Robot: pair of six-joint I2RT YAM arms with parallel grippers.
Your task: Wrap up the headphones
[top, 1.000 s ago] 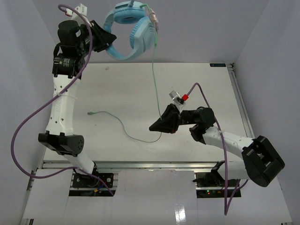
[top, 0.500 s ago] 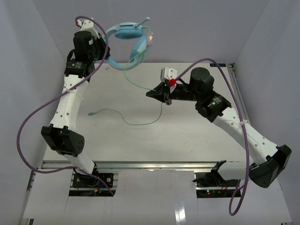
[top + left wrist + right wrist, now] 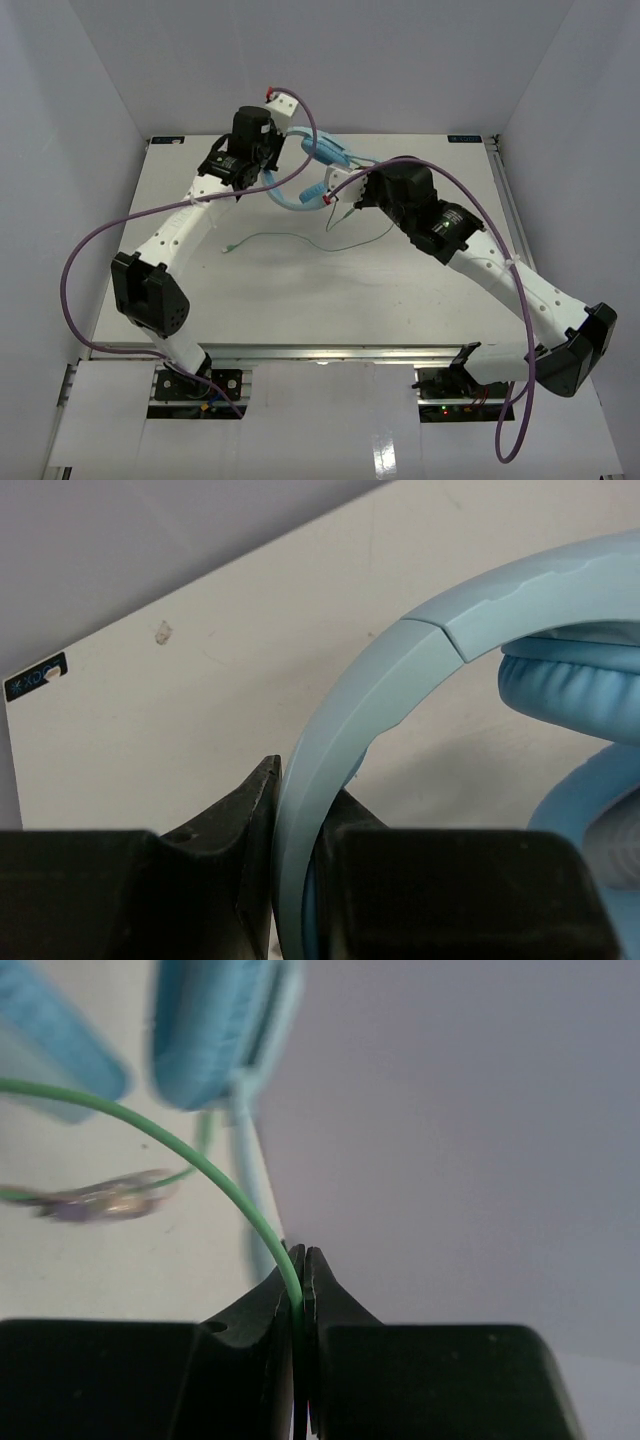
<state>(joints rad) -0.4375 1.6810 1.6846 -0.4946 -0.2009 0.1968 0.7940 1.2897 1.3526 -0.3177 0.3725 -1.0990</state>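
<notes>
light blue headphones (image 3: pixel 380 690), green cable (image 3: pixel 205 1165), purple robot cables (image 3: pixel 66 285), white table (image 3: pixel 300 290)

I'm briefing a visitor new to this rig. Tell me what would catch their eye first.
The light blue headphones near the far middle of the table, headband clamped in the left fingers. Next, the thin pale-green cable pinched between the right fingers, its loose end trailing across the white table. Thick purple robot cables loop wide on either side.

Light blue over-ear headphones (image 3: pixel 328 153) near the far middle of the table (image 3: pixel 300 305), thin pale-green cable (image 3: pixel 275 236) trailing loosely across it
</notes>
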